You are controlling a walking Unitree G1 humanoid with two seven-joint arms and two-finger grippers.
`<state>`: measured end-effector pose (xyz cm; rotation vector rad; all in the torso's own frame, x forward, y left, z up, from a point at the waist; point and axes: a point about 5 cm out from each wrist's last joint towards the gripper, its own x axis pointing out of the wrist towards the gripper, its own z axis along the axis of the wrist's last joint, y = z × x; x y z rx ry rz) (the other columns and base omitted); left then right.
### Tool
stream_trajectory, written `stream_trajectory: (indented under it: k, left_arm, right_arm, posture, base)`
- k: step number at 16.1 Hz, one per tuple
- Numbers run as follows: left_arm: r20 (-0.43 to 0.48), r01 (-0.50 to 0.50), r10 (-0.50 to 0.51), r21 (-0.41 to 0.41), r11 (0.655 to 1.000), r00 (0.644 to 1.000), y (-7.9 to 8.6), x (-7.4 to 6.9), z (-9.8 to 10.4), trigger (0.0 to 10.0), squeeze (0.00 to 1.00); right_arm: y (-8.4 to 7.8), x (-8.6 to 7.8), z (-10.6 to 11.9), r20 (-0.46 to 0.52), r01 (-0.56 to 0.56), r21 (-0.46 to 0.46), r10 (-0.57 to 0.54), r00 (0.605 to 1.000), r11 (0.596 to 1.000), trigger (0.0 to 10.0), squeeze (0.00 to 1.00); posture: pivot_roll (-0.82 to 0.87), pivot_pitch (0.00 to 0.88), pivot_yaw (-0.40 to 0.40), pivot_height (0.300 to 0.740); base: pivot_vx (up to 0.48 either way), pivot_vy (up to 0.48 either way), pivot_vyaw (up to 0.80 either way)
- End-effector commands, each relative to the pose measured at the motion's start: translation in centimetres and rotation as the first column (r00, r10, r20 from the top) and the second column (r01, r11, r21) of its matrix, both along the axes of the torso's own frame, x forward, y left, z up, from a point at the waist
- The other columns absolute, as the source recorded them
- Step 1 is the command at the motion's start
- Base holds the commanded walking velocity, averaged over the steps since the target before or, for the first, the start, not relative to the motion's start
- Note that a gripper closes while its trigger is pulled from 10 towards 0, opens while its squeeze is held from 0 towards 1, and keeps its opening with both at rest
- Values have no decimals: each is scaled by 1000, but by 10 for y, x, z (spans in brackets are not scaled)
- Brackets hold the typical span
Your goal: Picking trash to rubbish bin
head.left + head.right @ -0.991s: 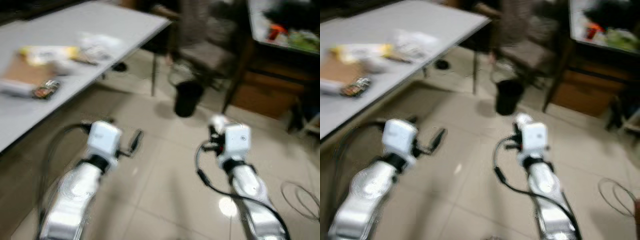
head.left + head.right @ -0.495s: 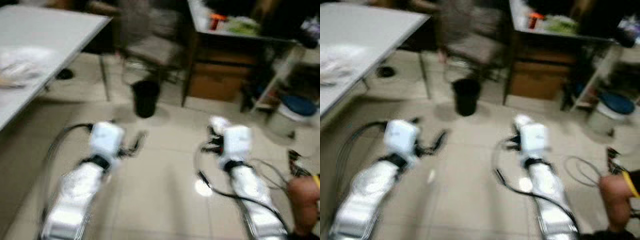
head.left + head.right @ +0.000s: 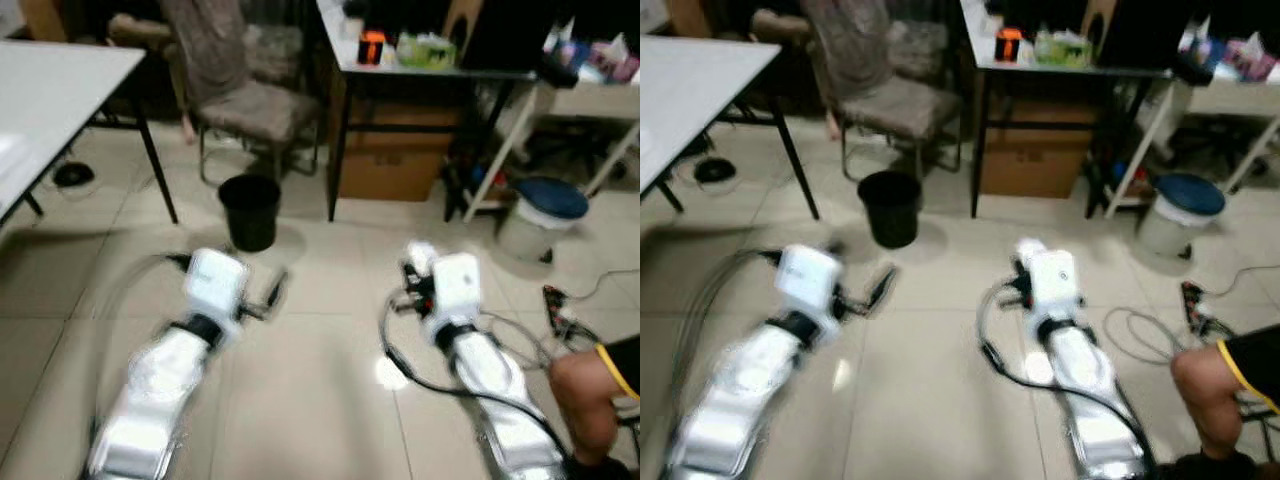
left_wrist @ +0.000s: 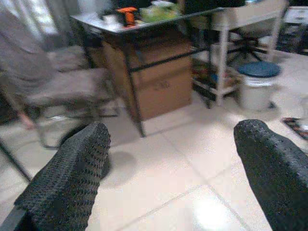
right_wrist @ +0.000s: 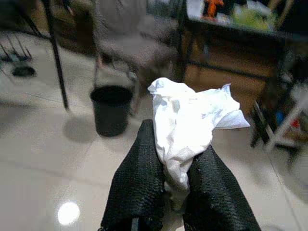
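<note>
Since a second ago the head camera has swung right: the white desk (image 3: 50, 80) that took up the left of the view now shows just a corner, and the black bin (image 3: 250, 211) has shifted left of the middle, ahead of the left arm. A person's leg (image 3: 590, 400) has come into the lower right corner.

Both silver arms reach forward over the tiled floor (image 3: 310, 400). The right tool (image 5: 175, 185) has its two black fingers (image 5: 139, 183) pinched together on a crumpled white tissue (image 5: 190, 120), which bulges up above the fingertips; in the head view it is a small white lump (image 3: 420, 258) at the front of the right wrist. The left tool (image 4: 168, 159) is spread wide with nothing between its fingers (image 4: 72, 178).

The bin stands upright on the floor, well apart from both tools, just in front of a padded chair (image 3: 250, 100). To its right is a dark desk (image 3: 430, 70) with an orange item (image 3: 371, 46) on top and a cardboard box (image 3: 390, 170) underneath. Farther right stands a white pail with a blue lid (image 3: 540, 210). Cables (image 3: 510, 335) lie on the floor beside the right arm.
</note>
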<state>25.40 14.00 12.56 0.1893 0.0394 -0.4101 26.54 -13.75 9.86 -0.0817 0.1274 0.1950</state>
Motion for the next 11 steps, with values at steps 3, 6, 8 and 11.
stream_trajectory:
  k: [3, 6, 8, 11]
  left_arm:
    - [5, -28, 28, 32, 999, 1000, 10, 1, -2, 10000, 0]
    - [5, -37, 37, 34, 999, 999, 12, 1, -4, 10000, 0]
    - [6, -41, 41, 34, 999, 999, 13, 1, -4, 10000, 0]
    - [7, -41, 41, 35, 999, 999, 14, 2, -4, 10000, 0]
  right_arm:
    - [6, 5, 4, 1, -15, 13, 15, 1000, 1000, 10000, 0]
    - [6, 6, 3, -4, -25, 7, 25, 1000, 1000, 10000, 0]
    - [7, 6, 1, -10, -28, 5, 28, 1000, 1000, 10000, 0]
    - [8, 5, 0, -11, -30, -4, 30, 999, 1000, 10000, 0]
  posture:
    - [-19, 42, -60, 740]
    - [-15, 41, -60, 740]
    - [-14, 40, -60, 740]
    - [-13, 35, -59, 740]
  base:
    - [355, 0, 0]
    - [371, 0, 0]
    - [407, 0, 0]
    - [421, 0, 0]
